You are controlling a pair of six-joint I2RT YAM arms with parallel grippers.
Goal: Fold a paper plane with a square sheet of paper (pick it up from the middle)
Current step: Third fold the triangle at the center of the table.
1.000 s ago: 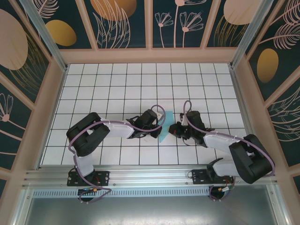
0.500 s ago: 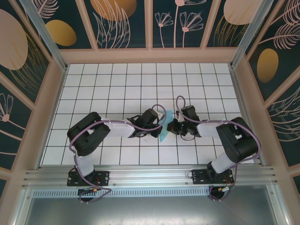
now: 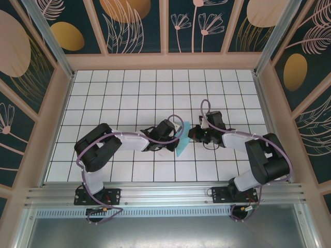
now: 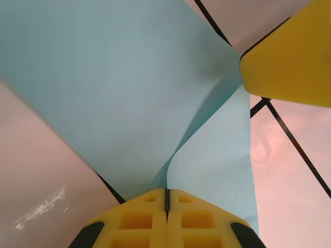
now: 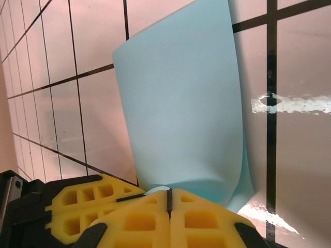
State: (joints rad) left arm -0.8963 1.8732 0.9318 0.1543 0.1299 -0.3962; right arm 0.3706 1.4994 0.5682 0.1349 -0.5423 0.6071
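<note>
The light-blue square sheet of paper (image 3: 181, 145) hangs bent between my two grippers at mid-table, curling up off the white tiles. My left gripper (image 3: 176, 135) is shut on one edge of the sheet (image 4: 129, 77), and its yellow pads (image 4: 139, 219) meet on the paper in the left wrist view. My right gripper (image 3: 192, 134) is shut on the opposite edge, and from it the sheet (image 5: 181, 113) bows upward. The two grippers are close together: the right one's yellow pad (image 4: 289, 57) shows in the left wrist view. The paper plane is not yet made.
The white gridded table (image 3: 129, 93) stretches around the arms inside patterned walls (image 3: 165, 26). A metal rail (image 3: 165, 194) runs along the near edge by the arm bases.
The right arm has swung, and its gripper has shifted a little toward the far side with the sheet's edge. The left arm has stayed put. Both grips have held.
</note>
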